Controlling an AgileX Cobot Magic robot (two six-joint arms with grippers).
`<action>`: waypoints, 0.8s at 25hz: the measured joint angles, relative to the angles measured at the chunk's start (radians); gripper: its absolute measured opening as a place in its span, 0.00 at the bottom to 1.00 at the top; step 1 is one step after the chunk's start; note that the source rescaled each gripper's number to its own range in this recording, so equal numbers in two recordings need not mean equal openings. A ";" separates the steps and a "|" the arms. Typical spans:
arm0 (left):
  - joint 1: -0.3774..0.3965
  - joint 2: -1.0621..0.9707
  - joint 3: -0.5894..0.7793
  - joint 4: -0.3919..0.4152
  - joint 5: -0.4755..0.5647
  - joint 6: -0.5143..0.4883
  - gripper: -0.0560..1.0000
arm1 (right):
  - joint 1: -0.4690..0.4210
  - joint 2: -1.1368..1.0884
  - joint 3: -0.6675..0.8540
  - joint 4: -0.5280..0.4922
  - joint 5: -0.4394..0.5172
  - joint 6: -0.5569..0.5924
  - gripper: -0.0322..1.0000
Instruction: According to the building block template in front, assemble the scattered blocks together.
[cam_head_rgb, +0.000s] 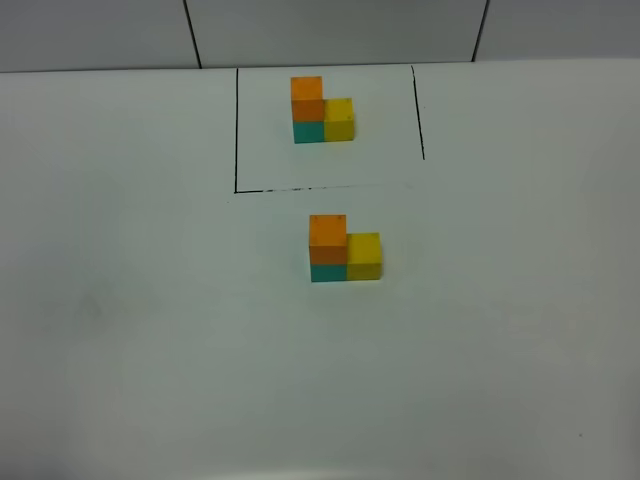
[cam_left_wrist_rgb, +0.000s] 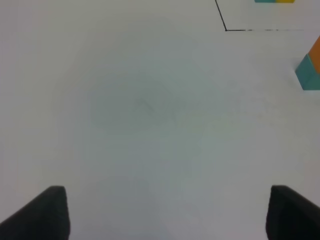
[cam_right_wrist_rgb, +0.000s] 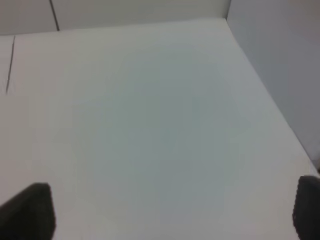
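The building block template (cam_head_rgb: 321, 111) stands inside a black-lined rectangle at the back of the table: orange atop teal, yellow alongside. In front of it, outside the rectangle, the orange cube (cam_head_rgb: 328, 238) sits on the teal cube (cam_head_rgb: 328, 271) with the yellow cube (cam_head_rgb: 364, 256) touching its right side, forming the same L. An edge of this stack shows in the left wrist view (cam_left_wrist_rgb: 310, 67). Neither arm shows in the exterior high view. My left gripper (cam_left_wrist_rgb: 165, 212) is open and empty over bare table, left of the stack. My right gripper (cam_right_wrist_rgb: 175, 210) is open and empty over bare table.
The black outline (cam_head_rgb: 236, 130) marks the template's area; its corner shows in the left wrist view (cam_left_wrist_rgb: 226, 29). The white table (cam_head_rgb: 150, 330) spreads around both stacks. A wall (cam_right_wrist_rgb: 280, 55) rises along the table's right edge.
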 joint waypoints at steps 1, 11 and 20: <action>0.000 0.000 0.000 0.000 0.000 0.000 0.83 | 0.006 -0.028 0.008 -0.001 0.025 0.007 0.95; 0.000 0.000 0.000 0.000 0.000 0.000 0.83 | 0.015 -0.182 0.021 -0.011 0.087 0.032 0.95; 0.000 0.000 0.000 0.000 0.000 0.000 0.83 | 0.025 -0.185 0.128 0.010 0.107 0.051 0.94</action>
